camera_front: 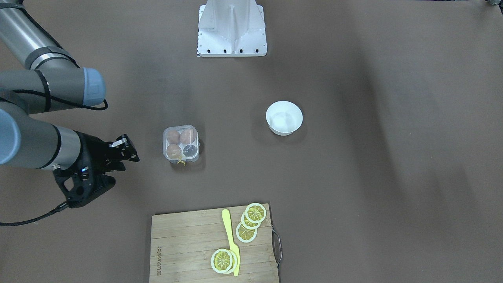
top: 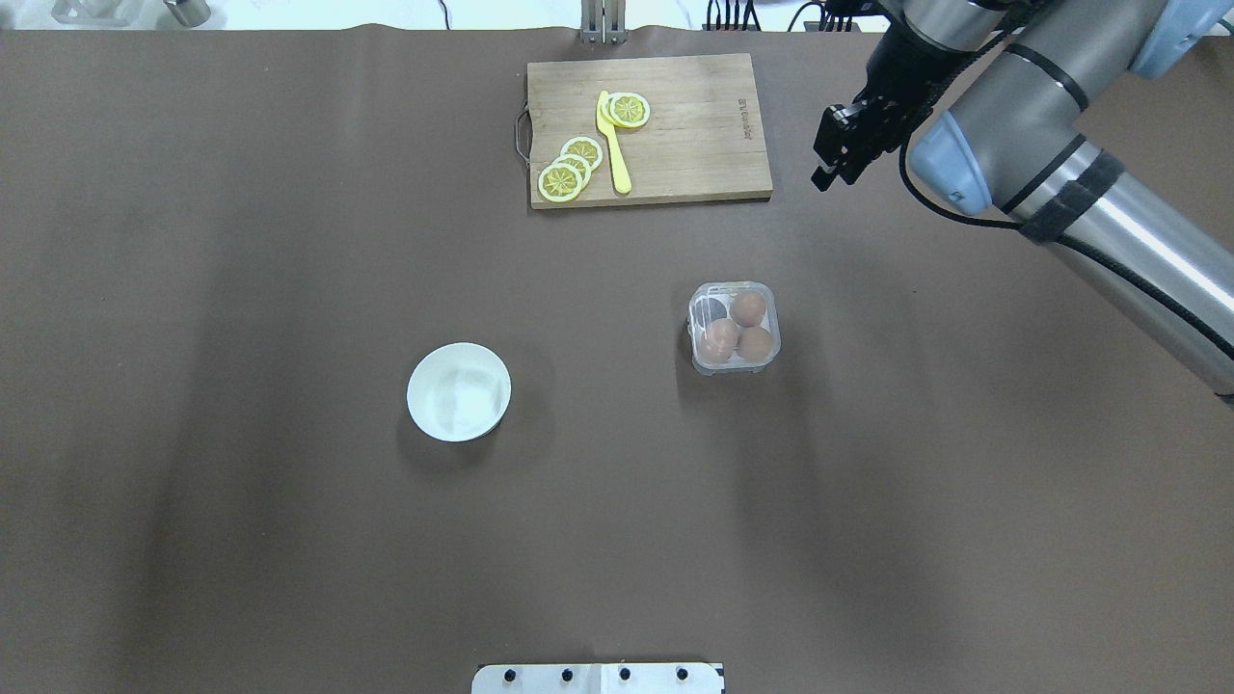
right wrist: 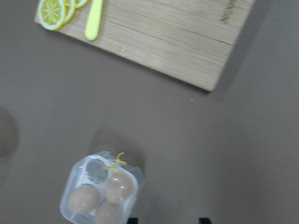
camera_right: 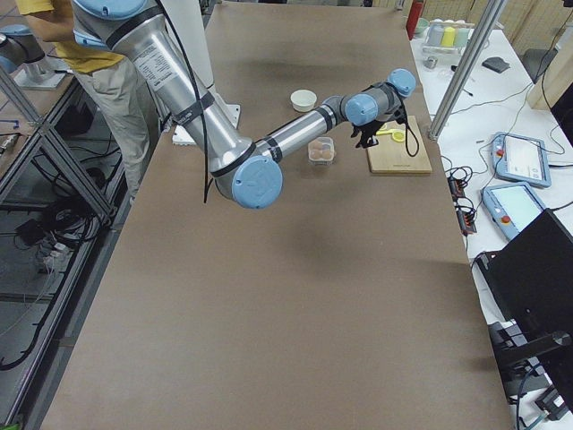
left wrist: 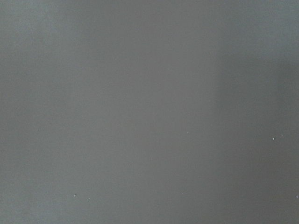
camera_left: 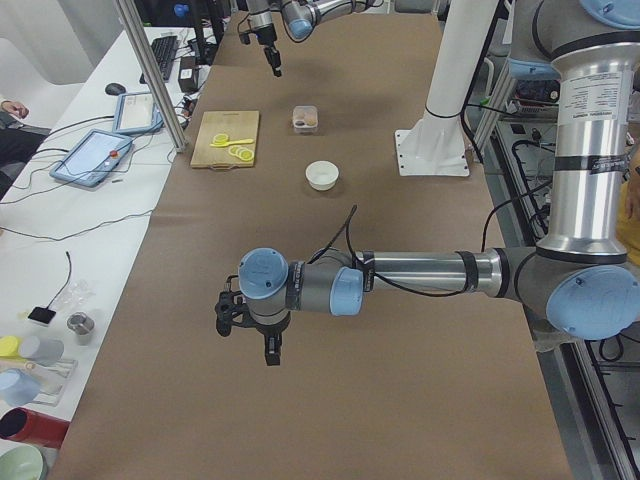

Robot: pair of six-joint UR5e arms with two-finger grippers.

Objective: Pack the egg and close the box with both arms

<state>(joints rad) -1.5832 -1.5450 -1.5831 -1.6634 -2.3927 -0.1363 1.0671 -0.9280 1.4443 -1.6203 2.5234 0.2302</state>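
Note:
The clear box [camera_front: 180, 144] stands mid-table with its lid down and a yellow string [camera_front: 180, 161] at its edge. It holds three orange-brown eggs; one egg [top: 747, 308] sits beside the single free cell. The box also shows in the right wrist view [right wrist: 102, 193]. My right gripper [camera_front: 127, 153] hovers apart from the box, just right of the cutting board's corner in the overhead view [top: 831, 166]. Its fingertips [right wrist: 132, 219] stand apart at the bottom of the wrist view, open and empty. My left gripper [camera_left: 270, 352] hangs over bare table far from the box; I cannot tell its state.
A white bowl [top: 459, 391] stands on the box's other side, away from my right arm. A wooden cutting board [top: 694, 125] with lemon slices [top: 561, 180] and a yellow knife [top: 613, 145] lies at the far edge. The white robot base [camera_front: 232, 35] is at the near edge.

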